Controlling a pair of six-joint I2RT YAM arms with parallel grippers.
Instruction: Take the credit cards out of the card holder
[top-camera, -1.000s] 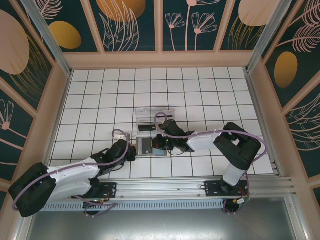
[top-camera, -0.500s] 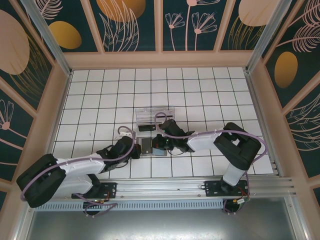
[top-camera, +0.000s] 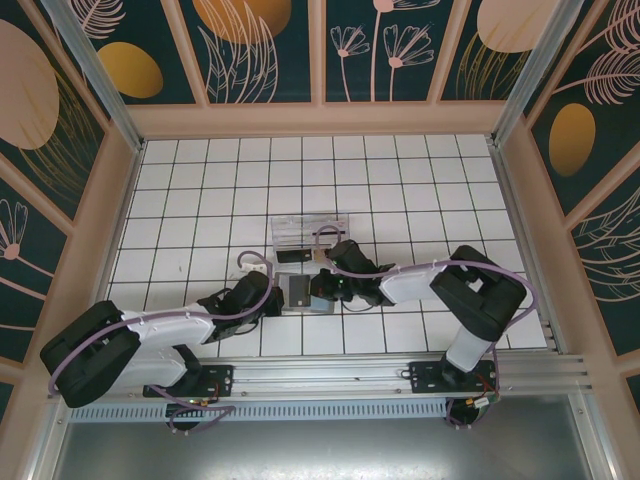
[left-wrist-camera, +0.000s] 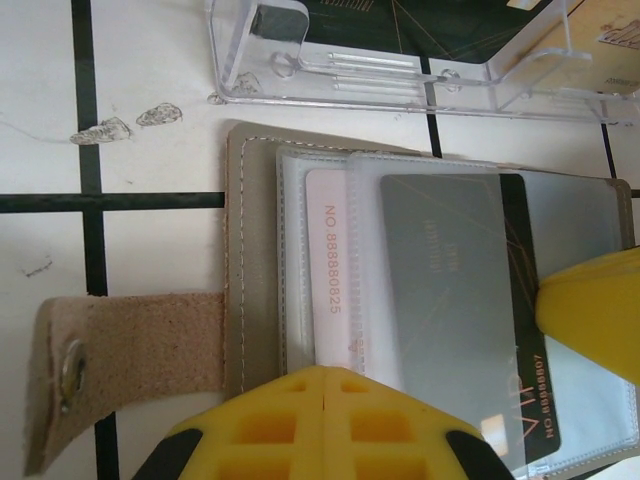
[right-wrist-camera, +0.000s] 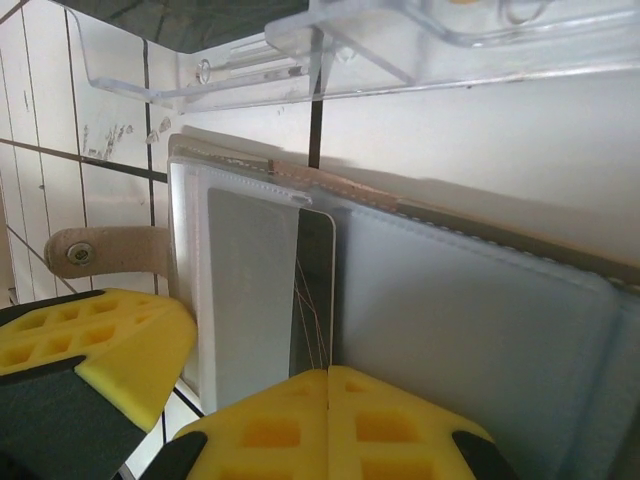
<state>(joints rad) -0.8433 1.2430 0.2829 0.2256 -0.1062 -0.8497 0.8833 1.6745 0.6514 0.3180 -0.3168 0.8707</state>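
While the left gripper (left-wrist-camera: 325, 388) is holding its yellow pads pressed together, with nothing visible between them, its tips are sitting over the near edge of the open card holder (left-wrist-camera: 252, 250). Just ahead of those tips the credit cards (left-wrist-camera: 440, 270) are lying tucked in clear sleeves: a dark one marked VIP beside a pale one with red digits. The tan tab (left-wrist-camera: 140, 350) is sticking out to the tips' left, flat on the white tiles (left-wrist-camera: 150, 110). Opposite, the right gripper (right-wrist-camera: 328, 385) is likewise showing closed pads, its tips sitting at the dark card's end, with the bluish-grey panel spreading to their right. Beyond both, a clear tray (right-wrist-camera: 300, 70) is standing just past the holder.
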